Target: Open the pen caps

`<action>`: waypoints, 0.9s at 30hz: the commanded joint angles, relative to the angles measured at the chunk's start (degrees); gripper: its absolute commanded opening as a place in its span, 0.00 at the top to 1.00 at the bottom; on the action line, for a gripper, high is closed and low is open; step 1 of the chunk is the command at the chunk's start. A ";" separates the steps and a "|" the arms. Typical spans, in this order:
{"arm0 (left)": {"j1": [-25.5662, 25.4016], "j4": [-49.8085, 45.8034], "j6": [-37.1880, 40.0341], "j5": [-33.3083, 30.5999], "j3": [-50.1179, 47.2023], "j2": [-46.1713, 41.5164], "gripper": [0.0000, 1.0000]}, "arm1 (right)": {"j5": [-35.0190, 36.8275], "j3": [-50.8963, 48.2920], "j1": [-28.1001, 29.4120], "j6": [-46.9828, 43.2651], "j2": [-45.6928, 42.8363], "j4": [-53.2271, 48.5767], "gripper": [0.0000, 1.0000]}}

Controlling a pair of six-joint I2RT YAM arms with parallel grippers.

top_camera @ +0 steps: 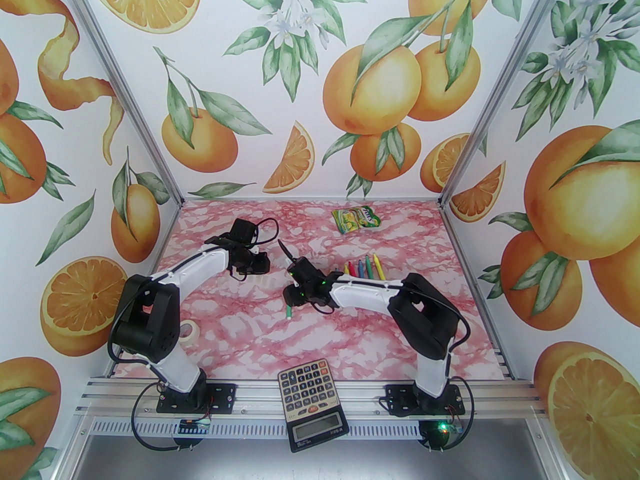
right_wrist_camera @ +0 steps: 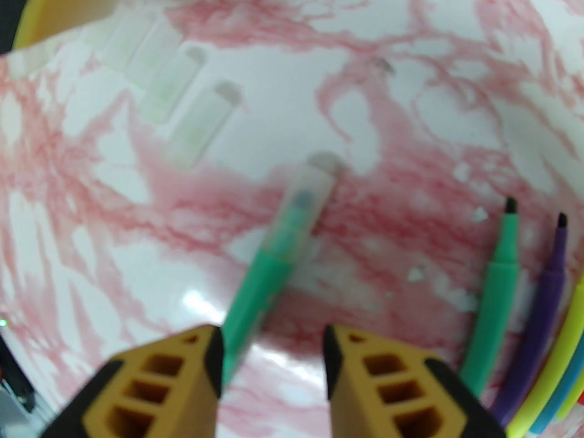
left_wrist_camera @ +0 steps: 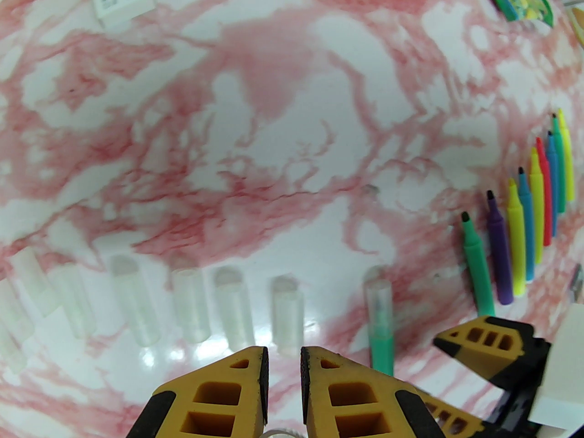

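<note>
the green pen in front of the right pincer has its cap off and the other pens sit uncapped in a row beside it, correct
No: the green pen in front of the right pincer still has its clear cap on, as the right wrist view shows. The other pens do sit uncapped beside it.

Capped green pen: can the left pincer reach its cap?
Probably yes: the clear cap lies on bare table just right of the shut left pincer, nothing between. The open right pincer sits by the pen's tail. Jaws must open first.
</note>
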 commanded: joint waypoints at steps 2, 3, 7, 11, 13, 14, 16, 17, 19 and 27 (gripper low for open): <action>-0.22 3.17 -0.55 3.65 -0.57 1.12 1.00 | -1.98 1.61 0.23 1.92 2.78 2.07 0.57; -0.25 3.19 -0.57 3.86 -0.64 1.24 1.00 | -1.64 1.94 0.28 1.96 3.30 1.83 0.56; -0.17 3.19 -0.56 4.08 -0.52 1.72 1.00 | 0.02 3.04 0.73 1.79 5.16 0.15 0.56; -0.30 3.04 -0.52 4.49 -0.47 2.02 1.00 | 3.68 4.42 1.29 1.05 6.19 -3.21 0.59; -0.73 2.49 -0.32 4.67 -0.09 2.59 1.00 | 6.03 4.32 1.27 0.87 5.89 -4.59 0.63; -1.20 2.16 -0.08 4.60 0.24 3.04 1.00 | 6.92 4.09 1.25 0.87 5.65 -5.09 0.64; -2.28 1.14 0.06 3.86 0.93 3.90 1.00 | 8.54 3.35 0.96 0.86 5.04 -6.37 0.66; -2.84 0.69 0.15 3.34 1.21 4.25 1.00 | 8.77 2.64 0.81 0.91 4.63 -6.66 0.67; -3.96 -0.13 -0.06 2.03 1.91 4.96 1.00 | 8.73 0.70 0.02 1.58 3.35 -6.32 0.68; -7.04 -1.60 -0.90 -1.22 4.55 7.96 0.96 | 7.88 -5.00 -2.40 2.35 -0.56 -4.57 0.68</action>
